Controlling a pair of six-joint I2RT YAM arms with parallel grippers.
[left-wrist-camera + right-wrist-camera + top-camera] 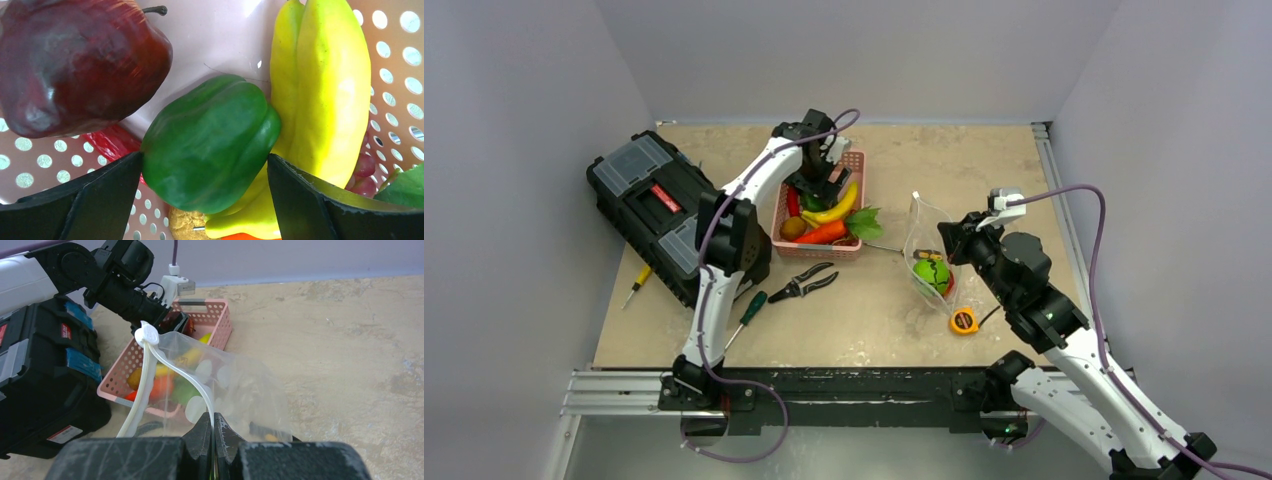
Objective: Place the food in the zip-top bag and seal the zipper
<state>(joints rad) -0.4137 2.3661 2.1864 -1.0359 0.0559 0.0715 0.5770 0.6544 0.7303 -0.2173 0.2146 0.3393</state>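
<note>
The clear polka-dot zip-top bag [927, 240] stands open right of the pink basket [860, 165], with a green food item [932, 272] inside. My right gripper [951, 240] is shut on the bag's rim. In the right wrist view my right gripper [214, 420] pinches the whitish zipper strip [185, 372], whose white slider [148, 334] sits at the far end. My left gripper [824, 180] is down in the basket. In the left wrist view my left gripper [205, 156] is open and straddles a green pepper [212, 142], between a dark red apple [75, 65] and a yellow banana [320, 90].
A black toolbox [649, 205] lies at the left. Pliers [804, 283] and a green-handled screwdriver lie in front of the basket, and a yellow screwdriver lies beside the toolbox. A yellow tape measure [964, 321] sits by the bag's base. A carrot [824, 232] lies in the basket.
</note>
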